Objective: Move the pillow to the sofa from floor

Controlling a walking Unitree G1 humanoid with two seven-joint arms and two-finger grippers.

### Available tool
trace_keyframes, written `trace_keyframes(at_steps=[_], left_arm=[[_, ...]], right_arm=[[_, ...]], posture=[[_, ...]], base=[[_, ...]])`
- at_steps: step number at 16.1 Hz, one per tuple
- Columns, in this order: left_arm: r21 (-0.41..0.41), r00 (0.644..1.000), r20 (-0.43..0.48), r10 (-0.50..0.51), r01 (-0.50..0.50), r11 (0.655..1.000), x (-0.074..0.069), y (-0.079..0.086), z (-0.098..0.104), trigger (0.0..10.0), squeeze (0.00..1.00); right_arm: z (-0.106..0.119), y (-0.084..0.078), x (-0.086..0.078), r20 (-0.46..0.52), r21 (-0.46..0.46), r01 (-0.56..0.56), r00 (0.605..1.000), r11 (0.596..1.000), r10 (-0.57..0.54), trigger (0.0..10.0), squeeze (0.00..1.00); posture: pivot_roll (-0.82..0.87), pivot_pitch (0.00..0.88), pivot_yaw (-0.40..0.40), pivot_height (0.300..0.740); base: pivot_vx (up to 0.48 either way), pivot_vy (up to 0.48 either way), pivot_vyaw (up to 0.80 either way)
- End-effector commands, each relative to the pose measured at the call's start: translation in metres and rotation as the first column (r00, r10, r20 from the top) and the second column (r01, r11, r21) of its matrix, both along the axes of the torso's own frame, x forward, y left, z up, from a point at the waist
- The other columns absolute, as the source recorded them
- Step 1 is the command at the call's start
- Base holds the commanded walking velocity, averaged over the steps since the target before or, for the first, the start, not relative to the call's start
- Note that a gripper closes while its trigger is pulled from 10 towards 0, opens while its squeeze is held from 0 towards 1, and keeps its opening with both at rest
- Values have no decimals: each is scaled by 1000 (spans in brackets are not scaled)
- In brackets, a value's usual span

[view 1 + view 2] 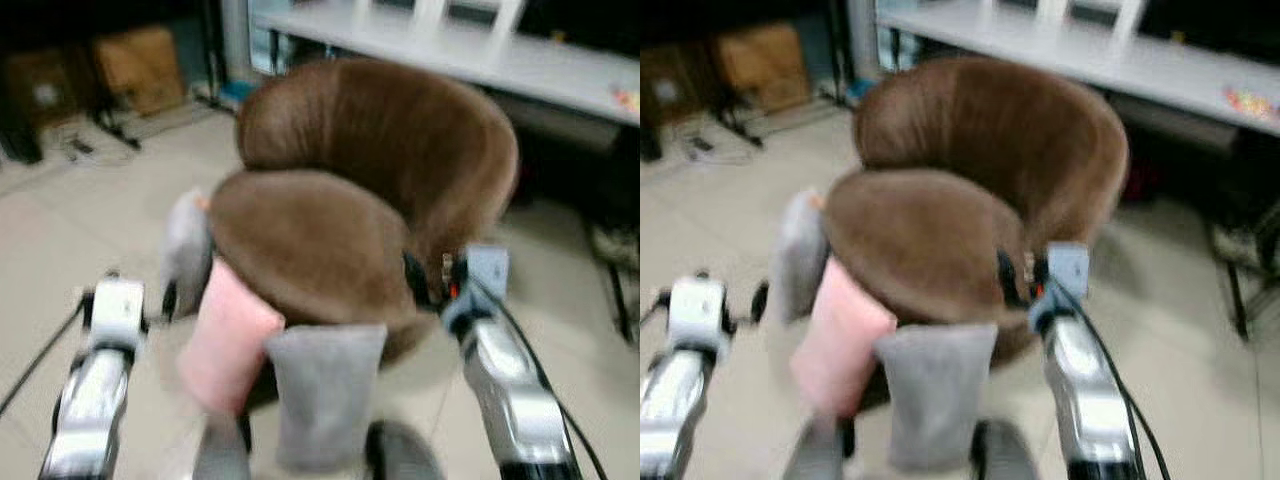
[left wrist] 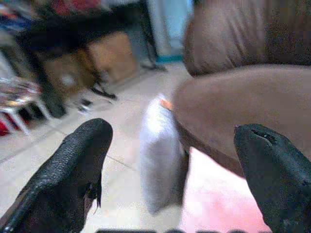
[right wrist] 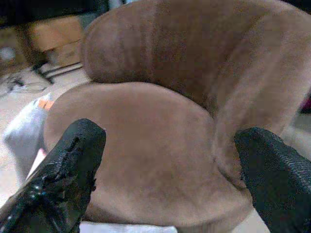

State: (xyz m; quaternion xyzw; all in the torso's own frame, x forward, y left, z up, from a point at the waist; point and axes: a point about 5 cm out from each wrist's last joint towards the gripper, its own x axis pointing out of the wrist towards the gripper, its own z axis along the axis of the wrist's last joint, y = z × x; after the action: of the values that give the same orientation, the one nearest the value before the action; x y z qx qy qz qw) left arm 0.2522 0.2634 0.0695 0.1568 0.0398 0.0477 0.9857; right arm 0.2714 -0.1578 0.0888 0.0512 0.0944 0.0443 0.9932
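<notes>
Both grippers (image 2: pixel 170 174) (image 3: pixel 165 174) splayed, empty; three pillows (image 1: pixel 229 336) against sofa (image 1: pixel 330 240) base, risking wrong pick or snag.

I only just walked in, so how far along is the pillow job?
Nothing looks done: the brown sofa seat holds no pillow. In hand: the left gripper and right gripper are open and empty, facing the sofa. Left: the pink pillow, grey pillow and white pillow lean against its base on the floor.

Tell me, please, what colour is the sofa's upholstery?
The sofa is plain brown, with no pattern; the right wrist view shows it best.
</notes>
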Motion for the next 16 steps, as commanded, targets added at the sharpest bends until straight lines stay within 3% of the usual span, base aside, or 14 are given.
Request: trace_keyframes(at_steps=[1,5,6,7,10,13,14,16], left_arm=[[-1,1000,7,-16,16,1000,-5,-2,-3,10000,0],[-14,983,81,-164,165,986,20,-36,32,10000,0],[-27,974,97,-203,207,978,29,-53,48,10000,0],[-49,961,93,-261,266,963,37,-69,56,10000,0],[-51,908,65,-415,418,907,45,-95,65,10000,0],[-37,924,11,-382,382,923,37,-86,60,10000,0],[-5,951,-31,-307,307,952,20,-67,52,10000,0],[-16,970,-23,-240,240,971,12,-56,53,10000,0]], right_arm=[[3,4,4,3,-23,-31,1000,999,31,10000,0],[4,8,8,1,-58,-73,997,996,73,10000,0],[4,10,11,2,-64,-84,996,994,84,10000,0],[3,11,13,-3,-71,-91,996,993,91,10000,0],[4,14,16,2,-91,-121,993,989,122,10000,0],[4,16,15,5,-101,-142,990,985,143,10000,0],[1,13,13,-4,-109,-120,993,987,121,10000,0],[-2,11,10,-13,-112,-102,995,988,101,10000,0]], posture=[[-1,0,-54,600],[8,0,-67,600],[3,0,-62,600],[-3,0,-57,600],[-19,0,-41,600],[-26,0,-34,600],[-27,0,-31,600],[-22,0,-33,600]], base=[[0,0,0],[0,0,0],[0,0,0],[0,0,0],[0,0,0],[0,0,0],[0,0,0],[0,0,0]])
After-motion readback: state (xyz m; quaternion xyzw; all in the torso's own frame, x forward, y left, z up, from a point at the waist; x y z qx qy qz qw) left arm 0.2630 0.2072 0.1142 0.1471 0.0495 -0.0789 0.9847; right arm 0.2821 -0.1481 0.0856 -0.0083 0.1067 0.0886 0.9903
